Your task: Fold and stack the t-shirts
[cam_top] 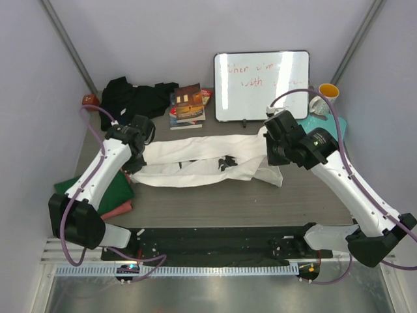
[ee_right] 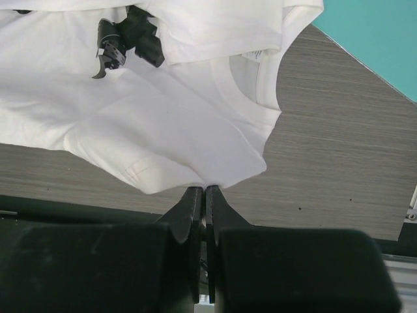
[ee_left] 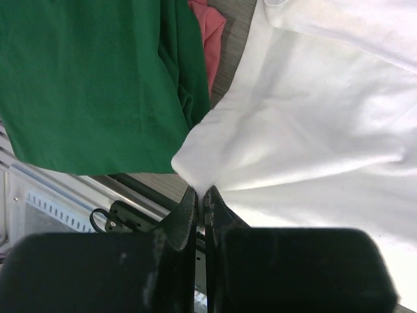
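Both sets of jaws are pressed together on white cloth. The left gripper [ee_left: 201, 190] pinches one end of the white t-shirt [cam_top: 195, 163] and the right gripper [ee_right: 201, 189] the other. The shirt lies mid-frame as a long, soft, wrinkled band, seemingly half folded. At lower left the smooth dark green t-shirt [cam_top: 104, 189] lies flat, apparently stacked, with the salmon pink t-shirt [ee_left: 210, 32] peeking out beside it. The black t-shirt [cam_top: 133, 94], upper left, looks crumpled and unfolded.

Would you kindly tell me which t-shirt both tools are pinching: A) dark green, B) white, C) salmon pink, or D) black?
B: the left tool and right tool are each shut on an edge of the white t-shirt, which spans between them.
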You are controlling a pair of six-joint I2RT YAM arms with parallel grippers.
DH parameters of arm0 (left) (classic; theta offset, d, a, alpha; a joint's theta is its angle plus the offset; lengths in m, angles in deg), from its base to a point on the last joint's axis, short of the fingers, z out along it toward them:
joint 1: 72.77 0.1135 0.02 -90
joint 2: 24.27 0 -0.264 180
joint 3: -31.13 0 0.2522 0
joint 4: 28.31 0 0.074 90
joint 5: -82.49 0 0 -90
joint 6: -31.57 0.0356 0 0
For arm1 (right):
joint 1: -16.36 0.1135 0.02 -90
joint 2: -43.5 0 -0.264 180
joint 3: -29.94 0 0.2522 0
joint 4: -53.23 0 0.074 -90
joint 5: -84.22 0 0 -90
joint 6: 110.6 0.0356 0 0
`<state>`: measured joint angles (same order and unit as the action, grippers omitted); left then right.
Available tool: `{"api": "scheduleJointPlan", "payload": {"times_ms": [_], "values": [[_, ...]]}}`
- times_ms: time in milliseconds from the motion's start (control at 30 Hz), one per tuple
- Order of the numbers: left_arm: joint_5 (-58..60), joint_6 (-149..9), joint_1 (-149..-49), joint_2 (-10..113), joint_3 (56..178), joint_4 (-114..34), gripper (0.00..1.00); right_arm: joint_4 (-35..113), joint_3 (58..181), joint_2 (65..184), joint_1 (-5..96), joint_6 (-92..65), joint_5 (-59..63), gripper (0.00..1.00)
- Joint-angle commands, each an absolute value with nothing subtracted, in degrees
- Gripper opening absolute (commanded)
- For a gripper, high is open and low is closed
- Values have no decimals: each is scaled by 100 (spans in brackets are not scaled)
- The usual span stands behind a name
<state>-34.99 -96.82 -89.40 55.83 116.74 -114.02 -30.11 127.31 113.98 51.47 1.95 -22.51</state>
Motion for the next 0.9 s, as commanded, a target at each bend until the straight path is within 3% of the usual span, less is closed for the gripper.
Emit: {"api": "scheduleJointPlan", "payload": {"times_ms": [0,200,467,867], "values": [[-3580,-9526,-8921,5483,11678,-11345,0,-3049,12799,11232,5248,244,-2518,1],[-3756,-9473,-8912,6642,12336,-11370,0,-2584,13273,12136,5170,-362,-3258,1],[-3687,-9464,-8728,7469,12830,-11107,0,-1933,13607,13235,4405,-706,-2854,1],[-3827,-9306,-8446,8576,12830,-10861,0,-1441,13502,14123,4053,-882,-2837,1]]}}
